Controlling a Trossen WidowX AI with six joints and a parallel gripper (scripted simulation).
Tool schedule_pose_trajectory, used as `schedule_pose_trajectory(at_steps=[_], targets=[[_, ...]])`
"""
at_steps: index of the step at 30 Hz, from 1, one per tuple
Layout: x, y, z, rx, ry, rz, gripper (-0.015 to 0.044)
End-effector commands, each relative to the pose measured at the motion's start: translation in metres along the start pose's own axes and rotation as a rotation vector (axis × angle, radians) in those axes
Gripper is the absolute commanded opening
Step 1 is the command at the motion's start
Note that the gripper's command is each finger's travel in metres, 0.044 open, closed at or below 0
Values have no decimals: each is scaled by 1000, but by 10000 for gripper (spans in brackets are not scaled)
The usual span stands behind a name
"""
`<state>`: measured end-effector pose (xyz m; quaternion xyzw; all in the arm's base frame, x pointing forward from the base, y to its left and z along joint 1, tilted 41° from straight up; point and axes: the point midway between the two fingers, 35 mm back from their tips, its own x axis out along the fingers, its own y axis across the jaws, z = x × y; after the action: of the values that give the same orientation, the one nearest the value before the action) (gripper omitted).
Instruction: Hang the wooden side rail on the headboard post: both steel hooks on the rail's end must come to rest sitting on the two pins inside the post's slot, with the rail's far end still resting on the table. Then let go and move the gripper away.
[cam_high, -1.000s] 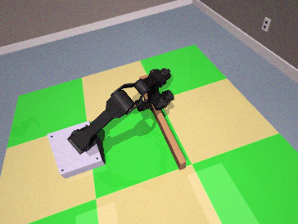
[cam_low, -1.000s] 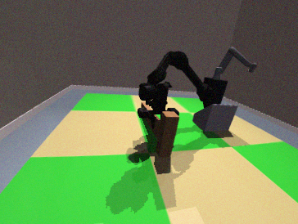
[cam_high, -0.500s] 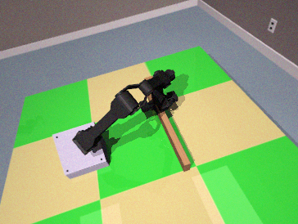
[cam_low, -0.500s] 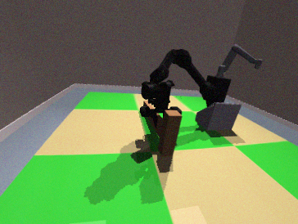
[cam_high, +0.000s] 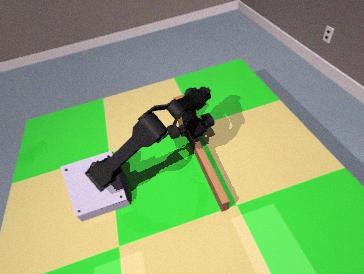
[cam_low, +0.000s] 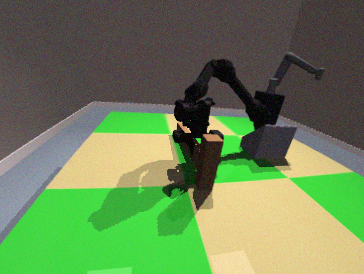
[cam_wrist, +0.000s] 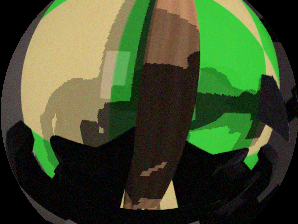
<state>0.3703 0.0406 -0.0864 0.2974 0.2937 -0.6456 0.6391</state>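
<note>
The wooden rail (cam_high: 212, 175) (cam_wrist: 172, 40) slants across the checkered mat; its far end appears to rest on the mat in the top view. My gripper (cam_high: 192, 131) is shut on the rail near its hook end, and a dark finger lies on each side of it in the wrist view. The headboard post (cam_low: 209, 162) stands upright at the near side in the exterior view, just in front of the gripper and close to the rail's held end. Its slot, the two pins and the steel hooks cannot be made out, so I cannot tell whether the hooks sit on the pins.
The arm's base block (cam_high: 92, 192) (cam_low: 270, 142) stands to one side of the rail. A grey jointed structure (cam_low: 300, 62) rises behind it in the exterior view. The arm reaches over the mat and casts shadows beside the post. Walls stand beyond the mat.
</note>
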Motion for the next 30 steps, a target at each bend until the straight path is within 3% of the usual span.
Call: schedule_pose_trajectory(at_steps=[1, 30], targets=[[-4, 2, -4, 3, 7, 10, 0], [-3, 2, -7, 3, 7, 10, 0]])
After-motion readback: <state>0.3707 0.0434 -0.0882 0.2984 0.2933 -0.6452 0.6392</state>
